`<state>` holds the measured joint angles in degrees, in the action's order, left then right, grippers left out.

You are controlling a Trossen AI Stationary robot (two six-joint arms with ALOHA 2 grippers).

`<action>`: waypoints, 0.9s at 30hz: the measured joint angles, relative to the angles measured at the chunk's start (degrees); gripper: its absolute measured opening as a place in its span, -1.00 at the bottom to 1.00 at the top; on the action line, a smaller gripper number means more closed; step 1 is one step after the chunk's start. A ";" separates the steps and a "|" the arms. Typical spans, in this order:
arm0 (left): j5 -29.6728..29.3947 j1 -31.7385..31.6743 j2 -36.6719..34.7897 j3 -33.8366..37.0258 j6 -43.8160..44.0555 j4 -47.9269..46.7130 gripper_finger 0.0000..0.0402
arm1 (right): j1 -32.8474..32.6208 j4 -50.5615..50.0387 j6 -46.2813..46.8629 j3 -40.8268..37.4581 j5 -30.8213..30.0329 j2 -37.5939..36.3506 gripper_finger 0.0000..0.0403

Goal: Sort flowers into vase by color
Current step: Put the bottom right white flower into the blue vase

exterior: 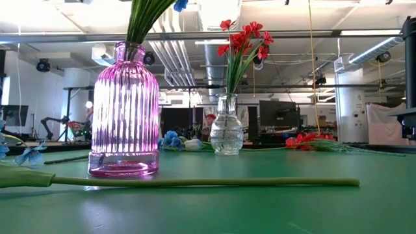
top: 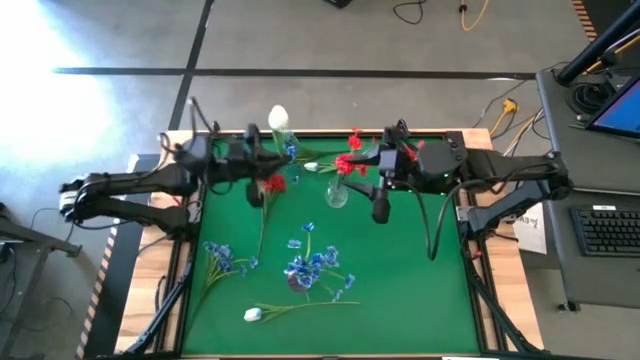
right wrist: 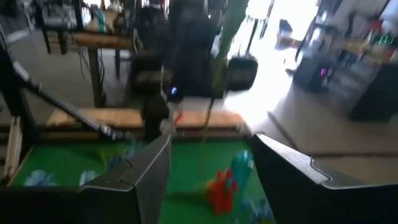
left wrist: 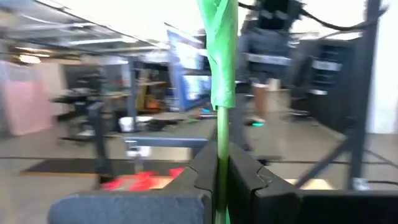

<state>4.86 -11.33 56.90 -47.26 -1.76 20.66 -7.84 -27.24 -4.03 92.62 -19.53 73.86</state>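
Only left gripper (left wrist: 222, 177) pinches a bloom-hidden stem (left wrist: 222, 134).

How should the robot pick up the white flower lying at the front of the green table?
Grip the white tulip-like flower by its thin green stem, mid-length, not the soft bud. It lies flat on the green table mat with bare mat around that stretch, so probably come straight down, fingers straddling the stem.

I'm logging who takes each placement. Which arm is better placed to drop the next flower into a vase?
Left. Its end effector is shut on a green stem. The right end effector is open, holding nothing.
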 joint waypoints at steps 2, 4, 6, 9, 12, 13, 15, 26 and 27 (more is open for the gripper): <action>-0.01 -3.38 -2.40 1.76 -1.65 -0.26 -1.00 | 0.00 -3.84 1.44 0.00 -0.02 -1.02 0.11; -0.01 -6.59 -4.07 3.62 -3.23 0.01 -1.00 | 0.00 -6.71 2.73 0.00 -0.02 -1.50 0.11; 0.20 -10.34 -4.87 4.61 -3.43 -0.16 -1.00 | 0.00 -8.98 3.55 -0.11 -0.04 -1.59 0.11; 0.13 -15.69 -5.21 5.74 -3.12 -0.08 -1.00 | 0.00 -10.24 4.51 -0.94 -0.02 -1.59 0.11; 1.01 -20.00 -4.75 6.97 -2.79 -0.30 -1.00 | -0.02 -10.32 4.51 -2.08 0.02 -1.59 0.11; 1.89 -21.29 -4.60 7.25 -2.54 -0.27 -1.00 | -0.02 -10.33 4.53 -2.59 0.08 -1.65 0.11; 2.93 -23.66 -4.40 7.68 -2.07 -0.20 -1.00 | -0.04 -10.35 5.19 -3.90 0.15 -1.92 0.11; 6.78 -30.65 -4.18 14.35 -0.32 10.99 -1.00 | -0.04 -6.05 11.14 -16.96 0.00 -10.85 0.11; 6.16 -31.27 -4.17 15.03 -0.77 11.14 -1.00 | -0.04 -5.17 11.84 -18.25 0.00 -11.84 0.11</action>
<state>11.01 -42.60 52.74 -32.23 -2.53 31.80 -7.88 -32.41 7.81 74.37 -19.53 62.01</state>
